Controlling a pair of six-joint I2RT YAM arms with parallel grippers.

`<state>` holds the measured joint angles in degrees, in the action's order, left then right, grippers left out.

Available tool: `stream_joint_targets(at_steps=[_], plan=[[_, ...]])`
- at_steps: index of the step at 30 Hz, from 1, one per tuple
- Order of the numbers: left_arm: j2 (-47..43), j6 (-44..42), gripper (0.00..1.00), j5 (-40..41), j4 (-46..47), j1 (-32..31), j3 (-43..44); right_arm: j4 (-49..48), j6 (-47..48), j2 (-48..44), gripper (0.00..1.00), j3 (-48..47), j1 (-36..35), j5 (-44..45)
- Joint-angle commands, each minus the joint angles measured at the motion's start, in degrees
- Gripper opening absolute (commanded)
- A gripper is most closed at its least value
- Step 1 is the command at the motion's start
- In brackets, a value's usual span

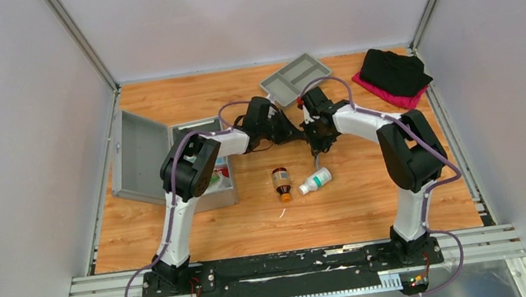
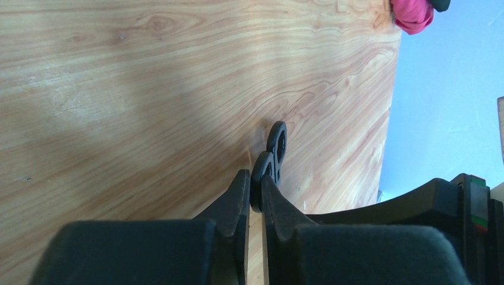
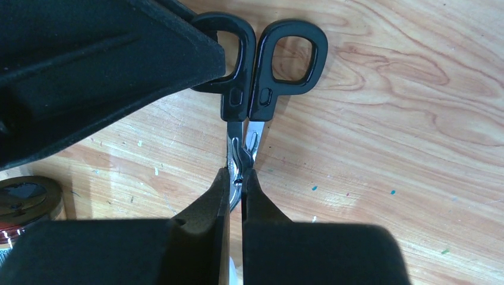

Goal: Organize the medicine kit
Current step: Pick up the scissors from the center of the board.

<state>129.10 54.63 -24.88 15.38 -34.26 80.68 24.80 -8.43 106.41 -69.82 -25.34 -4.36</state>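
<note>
One brown bottle lies outside, near the open medicine kit.

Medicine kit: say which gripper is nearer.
Left. The left gripper is right of the open medicine kit, gripping the scissors' handle; the right gripper is farther right, on their blades.

Smooth wood-grain table with a low sheen, scissors — glossy black plastic handles, bright bare metal blades, matt silver-grey metal medicine kit, matt grey plastic tray, soft cloth (black and pink).
</note>
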Motion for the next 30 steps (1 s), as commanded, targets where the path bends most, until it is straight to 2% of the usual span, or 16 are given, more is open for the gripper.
stream_joint_targets(at_steps=[1,3,6,8,11,12,14,21,24,30], plan=[[1.37,-0.93,0.0,-0.85,0.1,-0.46,1.55,5.44,-0.66,2.46,0.0,3.99,0.38,2.43],[1.12,-1.08,0.0,-0.87,0.1,-0.41,2.02,5.38,-0.81,0.93,0.07,3.91,0.39,3.43],[-0.05,-1.43,0.0,-0.54,0.09,-0.25,2.15,5.43,-0.9,-3.91,0.33,3.58,0.39,5.37],[-1.12,-1.61,0.0,-0.17,0.09,-0.02,2.06,5.96,-1.1,-8.04,0.44,3.15,0.4,7.64],[-2.93,-2.08,0.0,-0.16,0.09,0.49,1.97,9.29,-0.9,-14.06,0.53,0.16,0.38,9.59],[-3.5,-2.19,0.0,-0.16,0.09,0.6,1.94,10.78,-0.63,-15.81,0.69,-1.24,0.38,10.21],[-4.56,-2.38,0.0,-0.21,0.09,0.81,2.17,13.14,-0.45,-19.52,0.78,-3.46,0.38,11.74],[-12.6,-5.56,0.0,0.24,-2.53,1.98,1.62,12.73,-1.56,-33.0,0.79,-1.06,0.38,20.14],[-16.77,-9.65,0.0,1.6,-8.74,3.22,1.65,11.32,-1.34,-36.56,0.79,2.64,0.38,20.86],[-31.92,-17.89,0.0,2.86,-23.5,7.99,-0.62,10.73,-2.25,-40.45,0.79,7.96,0.4,18.48]])
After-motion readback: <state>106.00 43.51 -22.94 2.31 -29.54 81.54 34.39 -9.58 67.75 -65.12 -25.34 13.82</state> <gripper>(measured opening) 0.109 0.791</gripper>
